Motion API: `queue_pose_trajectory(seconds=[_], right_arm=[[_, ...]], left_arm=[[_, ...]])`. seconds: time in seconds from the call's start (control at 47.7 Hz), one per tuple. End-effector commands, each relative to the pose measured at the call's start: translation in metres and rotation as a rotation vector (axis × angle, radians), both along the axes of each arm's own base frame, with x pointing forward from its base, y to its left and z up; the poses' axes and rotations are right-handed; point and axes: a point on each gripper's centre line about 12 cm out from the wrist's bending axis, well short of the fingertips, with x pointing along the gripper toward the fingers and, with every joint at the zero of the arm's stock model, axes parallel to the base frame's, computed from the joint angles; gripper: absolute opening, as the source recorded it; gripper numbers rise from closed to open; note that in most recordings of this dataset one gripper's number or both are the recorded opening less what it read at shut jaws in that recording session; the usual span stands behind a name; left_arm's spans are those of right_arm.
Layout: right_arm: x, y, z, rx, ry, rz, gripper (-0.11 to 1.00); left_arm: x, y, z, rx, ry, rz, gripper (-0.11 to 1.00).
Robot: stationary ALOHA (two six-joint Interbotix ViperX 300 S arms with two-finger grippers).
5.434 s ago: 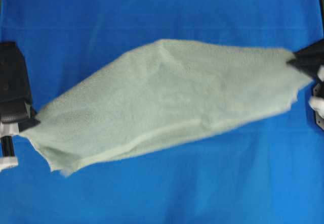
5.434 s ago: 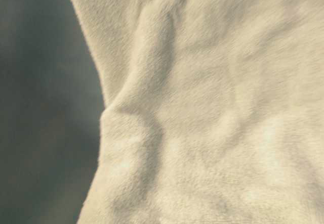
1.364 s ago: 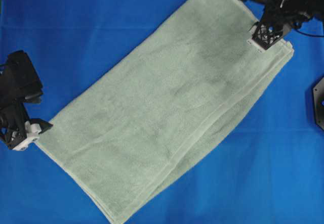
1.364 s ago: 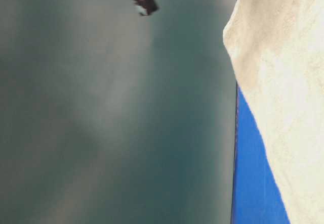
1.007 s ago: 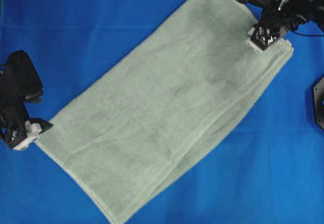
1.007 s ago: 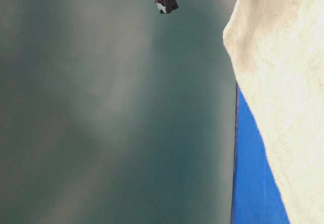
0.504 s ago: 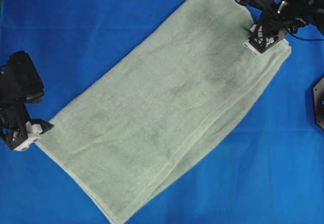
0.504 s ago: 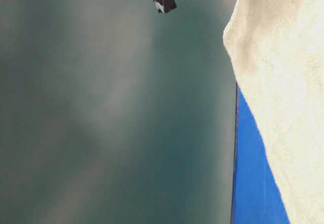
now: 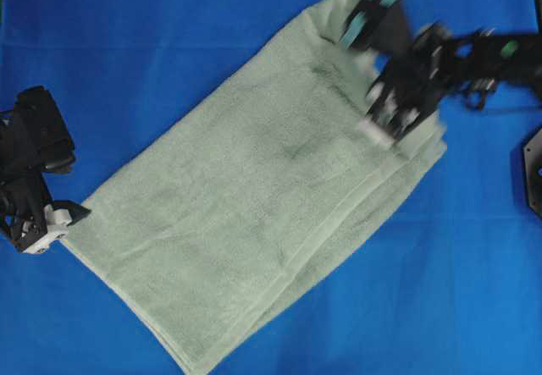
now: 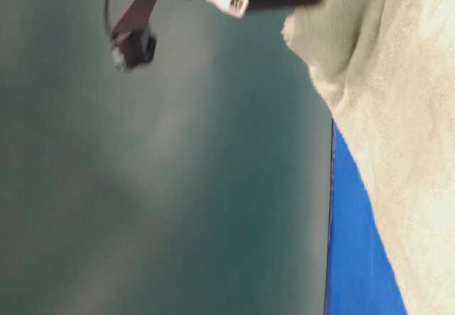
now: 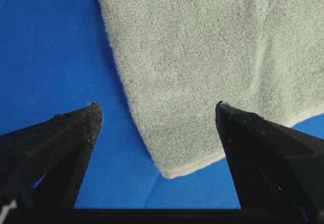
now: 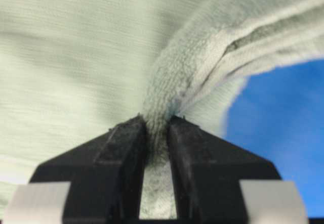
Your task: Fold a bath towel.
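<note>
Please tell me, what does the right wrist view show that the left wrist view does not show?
Only the right wrist view shows the right gripper shut on a bunched fold of the bath towel, with layered hems beside it. Only the left wrist view shows the left gripper open, its fingers standing either side of a flat towel corner without touching it. Both views share the sage-green towel and the blue cloth surface below it.

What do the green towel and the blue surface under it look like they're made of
The bath towel looks like matte terry cloth: fuzzy looped pile, a narrow flat hem, and it bunches softly where it is pinched. The blue surface looks like a smoother, fine-woven fabric, showing a tight grid texture; its fibre can't be told.
</note>
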Motion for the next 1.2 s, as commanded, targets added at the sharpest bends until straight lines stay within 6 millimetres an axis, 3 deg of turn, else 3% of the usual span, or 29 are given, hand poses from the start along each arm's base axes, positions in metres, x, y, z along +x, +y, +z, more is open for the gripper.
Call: queue_pose_trajectory(seconds=[0.0,0.147,0.336,0.504,1.007,1.049,1.175], right_arm=[[0.029,0.027,0.009,-0.006,-0.036,0.055,0.2],[0.071,0.072,0.0,-0.037,-0.022,0.145,0.2],[0.103,0.106,-0.02,-0.051,0.036,0.193,0.2],[0.117,0.115,-0.027,-0.05,0.035,0.206,0.2],[0.116,0.112,-0.03,-0.043,0.031,0.201,0.18],[0.117,0.112,-0.03,-0.044,0.031,0.201,0.23],[0.118,0.116,-0.026,-0.054,0.018,0.23,0.59]], left_arm=[[0.006,-0.002,0.009,-0.009,-0.035,-0.007,0.86],[0.008,-0.003,0.01,0.002,-0.039,-0.037,0.86],[0.008,-0.003,0.01,0.007,-0.041,-0.05,0.86],[0.008,-0.003,0.009,0.006,-0.042,-0.051,0.86],[0.009,-0.004,0.01,0.002,-0.052,-0.058,0.86],[0.01,-0.004,0.011,0.002,-0.056,-0.062,0.86],[0.011,-0.005,0.011,0.006,-0.068,-0.083,0.86]])
